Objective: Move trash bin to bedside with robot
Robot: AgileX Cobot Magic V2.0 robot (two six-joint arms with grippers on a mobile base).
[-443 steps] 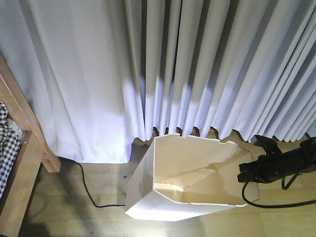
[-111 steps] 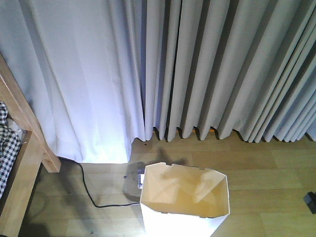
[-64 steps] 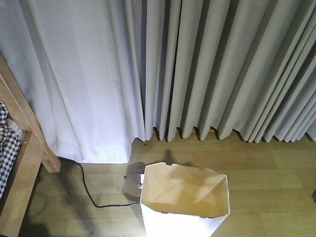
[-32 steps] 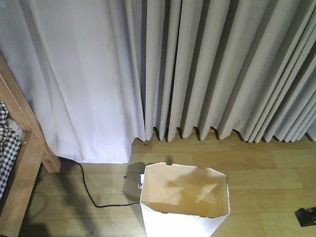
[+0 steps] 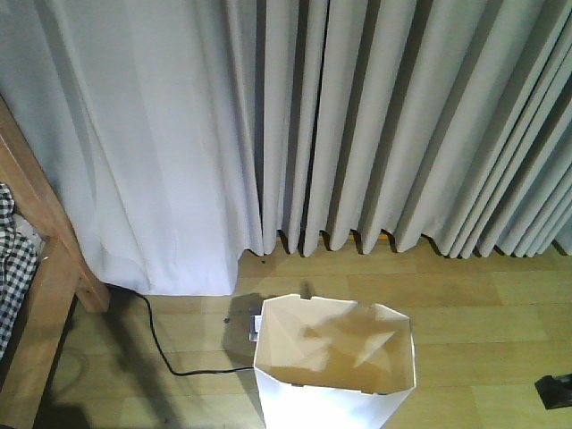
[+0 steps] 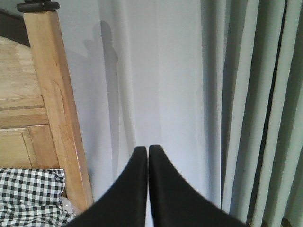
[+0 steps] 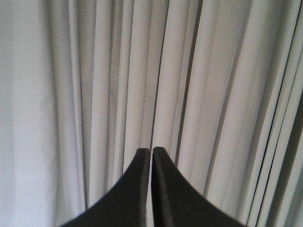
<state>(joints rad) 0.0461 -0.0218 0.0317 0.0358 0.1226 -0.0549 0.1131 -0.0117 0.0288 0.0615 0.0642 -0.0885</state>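
Wooden plank flooring [image 5: 483, 313] is filling the lower part of the front view, and at its bottom centre the trash bin [image 5: 335, 393] is standing upright, long axis vertical, mouth opening upward, its faceted rim widest at the top. It is sitting free of both my grippers. Just beside it at the left, a small grey box [image 5: 239, 329] is lying on the floor with a black cable [image 5: 156, 344] running from it toward the left. At the bottom right corner a black bit of my arm [image 5: 554, 391] is showing; I cannot tell more of it. Along the left edge, the bedside [image 5: 40, 223] is rising as a light wooden frame, well apart from the bin, with checked bedding [image 5: 11, 268] tucked inside it.

My left gripper [image 6: 148, 150] is pressing its fingertips together on nothing, pointing at the bedpost and curtain. My right gripper [image 7: 151, 151] is likewise pinching closed with nothing between its tips, facing pleats. Farthest back, pale curtains [image 5: 357, 125] are hanging to the floor.
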